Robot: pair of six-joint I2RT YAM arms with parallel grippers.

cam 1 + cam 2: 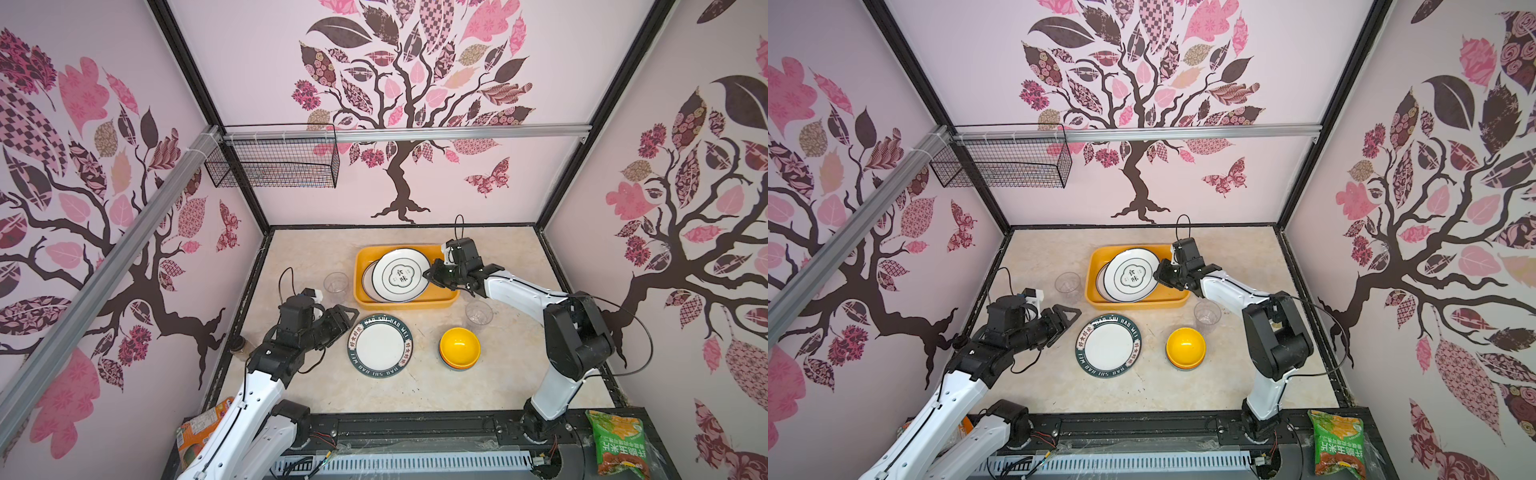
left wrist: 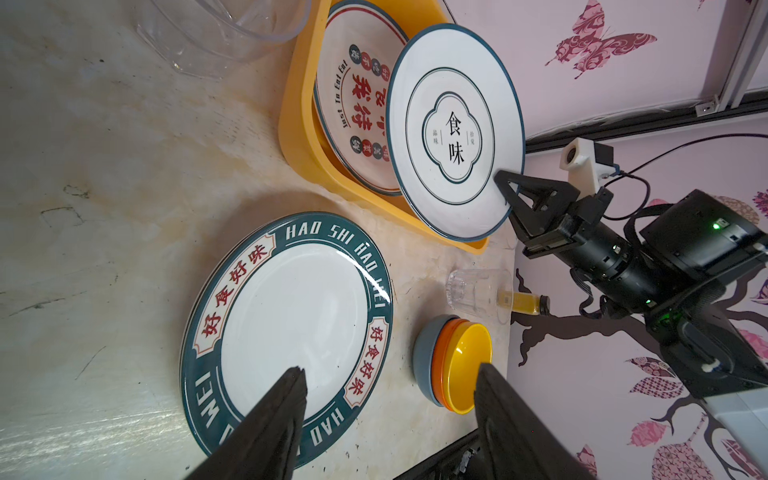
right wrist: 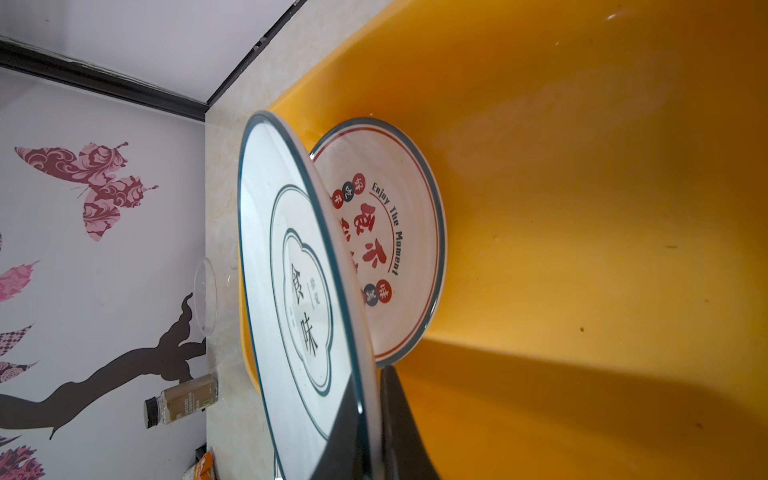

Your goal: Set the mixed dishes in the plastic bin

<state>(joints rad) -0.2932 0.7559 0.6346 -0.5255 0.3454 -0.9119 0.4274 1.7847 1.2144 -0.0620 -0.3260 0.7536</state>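
The pale marble surface (image 1: 316, 257) carries the yellow-orange plastic bin (image 1: 405, 303) toward the middle of its far edge. Over the bin a white plate (image 1: 401, 274) with a thin dark rim and black characters hangs tilted. Its left side dips into the bin, and its right rim is pinched in the clenched right gripper (image 1: 430, 274). The right wrist view shows that rim clamped between the gripper's fingers. Under it, flat on the bin floor toward the left end, lies a red-lettered plate (image 2: 353, 95), mostly covered in both top views.

In front of the bin, near the middle of the surface, a green-banded plate (image 1: 380, 345) lies flat. The left gripper (image 1: 349, 321) hangs just beside this plate's far left rim, jaws spread and holding nothing.

To the right of that plate is a stack of bowls (image 1: 459, 347), yellow on top with orange and blue beneath. One clear tumbler (image 1: 336, 284) stands just off the bin's left wall, and a second tumbler (image 1: 478, 313) stands off its front right corner. A small black-capped bottle (image 1: 240, 345) stands at the surface's left edge.
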